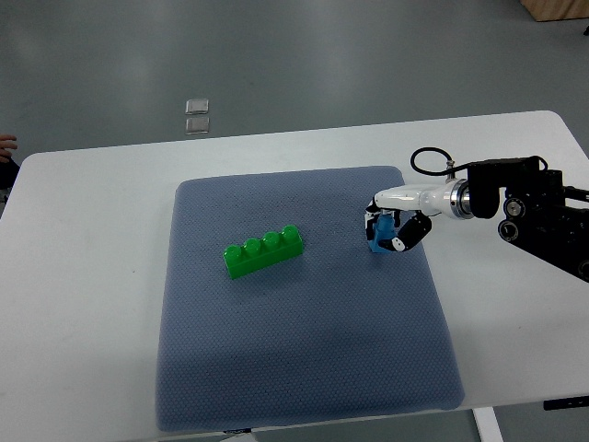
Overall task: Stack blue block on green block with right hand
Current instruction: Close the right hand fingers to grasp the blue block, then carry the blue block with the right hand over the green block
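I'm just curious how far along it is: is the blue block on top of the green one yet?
Not yet. The blue block is in the right hand's curled fingers, well to the right of the green block, whose four studs show bare.

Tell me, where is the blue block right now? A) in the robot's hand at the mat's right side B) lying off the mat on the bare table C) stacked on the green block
A: the right hand is curled around the blue block, well apart from the green block mid-mat.
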Motion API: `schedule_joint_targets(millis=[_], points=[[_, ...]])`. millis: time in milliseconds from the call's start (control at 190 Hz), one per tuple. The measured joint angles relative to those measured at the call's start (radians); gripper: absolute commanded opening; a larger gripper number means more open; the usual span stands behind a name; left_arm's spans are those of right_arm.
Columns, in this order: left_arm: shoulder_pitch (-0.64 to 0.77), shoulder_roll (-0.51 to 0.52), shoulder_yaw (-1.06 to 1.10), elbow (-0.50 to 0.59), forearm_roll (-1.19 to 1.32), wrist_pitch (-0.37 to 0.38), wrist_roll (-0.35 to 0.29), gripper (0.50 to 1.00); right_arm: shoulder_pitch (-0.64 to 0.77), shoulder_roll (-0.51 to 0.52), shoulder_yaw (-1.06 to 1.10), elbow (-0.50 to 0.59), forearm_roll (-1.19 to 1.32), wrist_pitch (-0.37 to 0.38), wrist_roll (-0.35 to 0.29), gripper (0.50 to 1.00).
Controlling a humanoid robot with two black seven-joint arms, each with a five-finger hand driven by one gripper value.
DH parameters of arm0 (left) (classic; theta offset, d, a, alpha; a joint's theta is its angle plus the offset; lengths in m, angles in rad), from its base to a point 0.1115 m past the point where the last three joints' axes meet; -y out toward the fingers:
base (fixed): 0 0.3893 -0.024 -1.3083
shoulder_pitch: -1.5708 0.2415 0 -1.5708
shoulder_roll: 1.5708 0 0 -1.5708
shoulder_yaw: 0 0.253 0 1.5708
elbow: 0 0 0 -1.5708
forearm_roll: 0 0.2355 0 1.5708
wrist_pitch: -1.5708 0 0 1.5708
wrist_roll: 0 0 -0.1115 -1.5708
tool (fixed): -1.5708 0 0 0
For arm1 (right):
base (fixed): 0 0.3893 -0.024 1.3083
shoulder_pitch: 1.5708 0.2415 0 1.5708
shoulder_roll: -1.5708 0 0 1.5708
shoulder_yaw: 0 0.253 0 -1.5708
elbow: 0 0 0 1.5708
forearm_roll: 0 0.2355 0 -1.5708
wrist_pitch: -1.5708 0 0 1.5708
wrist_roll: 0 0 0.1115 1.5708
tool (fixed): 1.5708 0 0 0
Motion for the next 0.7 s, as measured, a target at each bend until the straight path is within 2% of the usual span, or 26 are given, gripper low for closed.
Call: schedule_joint_targets(millis=[195, 559, 701], points=[[0.000, 0.000, 0.000, 0.000, 0.000, 0.000, 0.000, 1.000, 0.016, 0.000, 0.008, 0.001, -0.003, -0.026, 0.005, 0.545], [0.000, 0.000, 0.000, 0.000, 0.000, 0.000, 0.000, 1.000, 0.066, 0.045, 0.009, 0.022, -0.018, -0.109, 0.135, 0.545], [0.000, 0.000, 0.000, 0.000, 0.000, 0.000, 0.000, 1.000, 0.098, 0.095, 0.008, 0.024, -0.033, -0.135, 0.158, 0.545]])
